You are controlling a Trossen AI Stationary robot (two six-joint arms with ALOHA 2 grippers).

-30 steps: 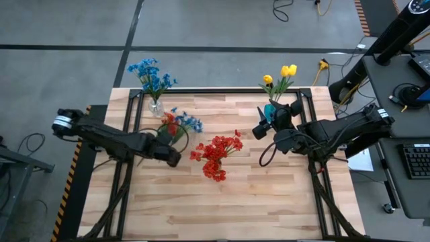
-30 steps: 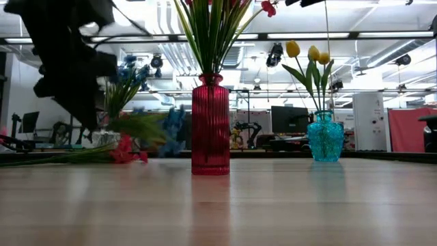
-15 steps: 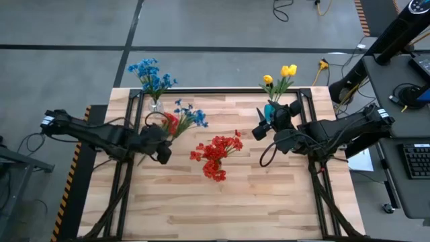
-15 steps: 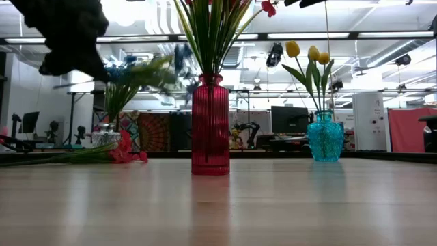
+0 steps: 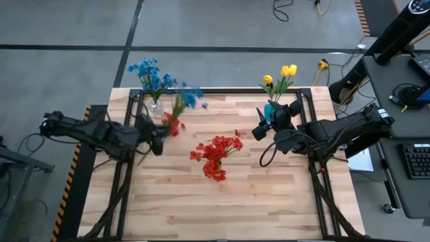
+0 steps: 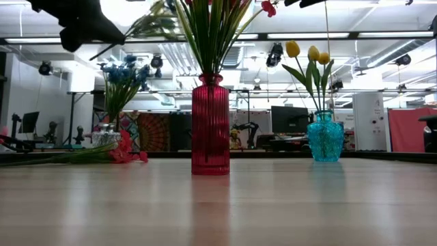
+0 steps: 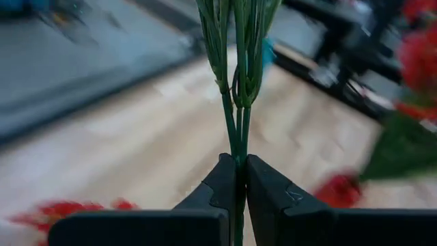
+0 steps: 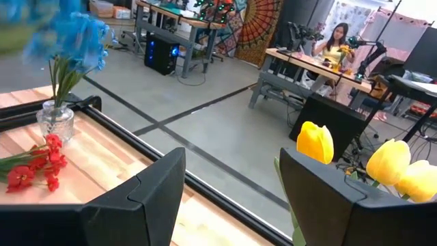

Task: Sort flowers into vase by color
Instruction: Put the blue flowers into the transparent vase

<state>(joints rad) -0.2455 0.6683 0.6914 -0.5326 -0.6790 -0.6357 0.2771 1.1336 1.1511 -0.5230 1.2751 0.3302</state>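
Observation:
My left gripper (image 5: 158,140) is shut on a blue flower sprig (image 5: 189,96), raised above the table's far left part, next to a clear vase (image 5: 156,108) that holds blue flowers (image 5: 151,74). In the low view the gripper (image 6: 83,24) is high at the left. A red sprig (image 5: 174,126) lies flat on the table by the clear vase. A red vase (image 6: 210,126) holds red flowers (image 5: 216,156). A teal vase (image 6: 326,137) holds yellow tulips (image 5: 285,72). My right gripper (image 5: 258,130) is open and empty beside the teal vase. My left gripper pinches the blue sprig's thin green stems (image 7: 238,140) between its two fingers (image 7: 223,179), below the leaves. The sprig is lifted clear of the table. It slants up and toward the far edge, with its blue head (image 5: 190,95) near the clear vase's flowers.
The three vases stand across the far half of the table, the red one nearest the middle. The black frame rails (image 5: 222,91) run along the far edge. The near half of the wooden tabletop (image 5: 222,208) is bare. A person sits in the room far behind (image 8: 336,37).
My left gripper has risen and gone toward the table's far left, toward the clear vase, staying shut on the blue sprig. The sprig has been lifted off the table and tipped upward, its head swinging toward the far edge. The red sprig has stayed on the table.

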